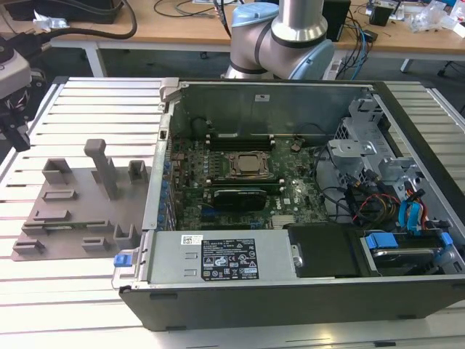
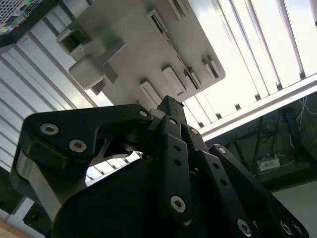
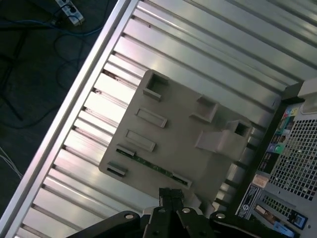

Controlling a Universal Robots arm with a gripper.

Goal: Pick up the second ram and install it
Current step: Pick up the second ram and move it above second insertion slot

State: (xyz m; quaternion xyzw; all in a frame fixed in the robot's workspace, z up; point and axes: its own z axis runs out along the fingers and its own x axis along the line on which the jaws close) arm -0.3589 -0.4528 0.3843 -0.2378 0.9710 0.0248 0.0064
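A slatted aluminium worktop carries the work. A wooden desk strewn with cables stands behind it, and dark floor shows past its edge.

In both wrist views the black claw is drawn narrow, its fingertips pressed together with nothing between them. It hangs over a grey fixture plate, the tips aimed at the plate's border. They do not touch the plate.

The second ram lies on that plate. It is a thin green strip set on edge in a long slot between two small end holders, along the border nearest the claw tips and just beside them in the first wrist view. Farther in on the plate stand several low rectangular pockets and one taller post.

Just beside the plate, on the exterior view's right, lies the opened computer case. Its motherboard is exposed, with the square CPU socket near the middle. The arm's grey base joint rises behind the case, well apart from the plate.
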